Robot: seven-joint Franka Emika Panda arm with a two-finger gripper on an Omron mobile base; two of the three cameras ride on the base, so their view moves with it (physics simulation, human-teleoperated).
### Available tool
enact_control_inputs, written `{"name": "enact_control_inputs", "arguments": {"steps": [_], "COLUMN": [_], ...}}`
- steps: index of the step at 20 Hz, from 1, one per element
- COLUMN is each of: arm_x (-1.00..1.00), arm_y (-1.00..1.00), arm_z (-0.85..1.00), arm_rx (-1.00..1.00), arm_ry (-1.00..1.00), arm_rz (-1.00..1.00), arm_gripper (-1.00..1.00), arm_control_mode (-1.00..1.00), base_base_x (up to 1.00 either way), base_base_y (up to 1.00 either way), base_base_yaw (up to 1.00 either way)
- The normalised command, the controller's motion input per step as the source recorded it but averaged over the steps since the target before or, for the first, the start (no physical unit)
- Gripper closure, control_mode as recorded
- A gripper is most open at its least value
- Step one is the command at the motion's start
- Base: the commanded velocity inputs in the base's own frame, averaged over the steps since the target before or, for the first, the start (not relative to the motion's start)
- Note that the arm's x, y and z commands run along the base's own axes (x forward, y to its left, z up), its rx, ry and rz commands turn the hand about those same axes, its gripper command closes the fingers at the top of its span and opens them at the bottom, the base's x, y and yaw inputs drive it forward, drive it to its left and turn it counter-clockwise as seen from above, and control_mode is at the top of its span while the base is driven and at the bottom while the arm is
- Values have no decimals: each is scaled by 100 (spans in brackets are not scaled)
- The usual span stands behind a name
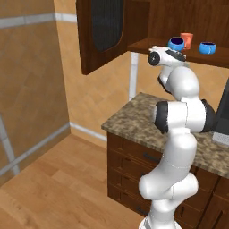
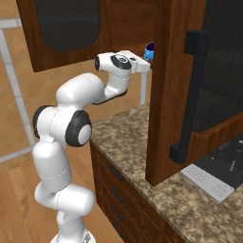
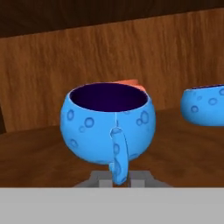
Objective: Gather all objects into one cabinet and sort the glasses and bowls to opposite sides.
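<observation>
The dark wooden cabinet [image 1: 144,45] stands open, its mesh door [image 1: 100,36] swung out to the left. On its shelf stand an orange-red mug [image 1: 186,40] and a blue cup [image 1: 207,47] to the right. My gripper [image 3: 118,180] is shut on the handle of another blue cup [image 3: 108,124], held just over the shelf's front edge. That cup [image 1: 176,43] is left of the mug, which peeks out behind it [image 3: 131,82]. In the right base view the held cup [image 2: 150,51] shows beside the door edge. The wooden bowl is out of view.
A granite counter [image 1: 134,118] runs below the cabinet, over brown drawers [image 1: 129,165]. The right cabinet door [image 2: 175,95] hangs open and hides most of the inside from the right. A dark appliance [image 1: 222,120] sits on the counter at the right.
</observation>
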Motion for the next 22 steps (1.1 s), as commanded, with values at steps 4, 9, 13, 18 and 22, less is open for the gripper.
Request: {"name": "enact_control_inputs", "arguments": {"steps": [4,9,13,18,22], "arm_x": [88,100,84,71,0], "arm_y": [0,28,7,0,0], "arm_z": [0,-1,-2,-20,-39], "arm_rx": [13,2,0,0,-1], "arm_ry": [26,43,32,34,20], "arm_rz": [-19,-20,-17,-11,0], "arm_gripper": [100,-100,-100,-100,-100], "arm_control_mode": [-100,-100,-100,-100,-100], "base_base_x": [0,0,0,0,0], "base_base_y": [0,0,0,0,0], "base_base_yaw": [0,0,0,0,0]}}
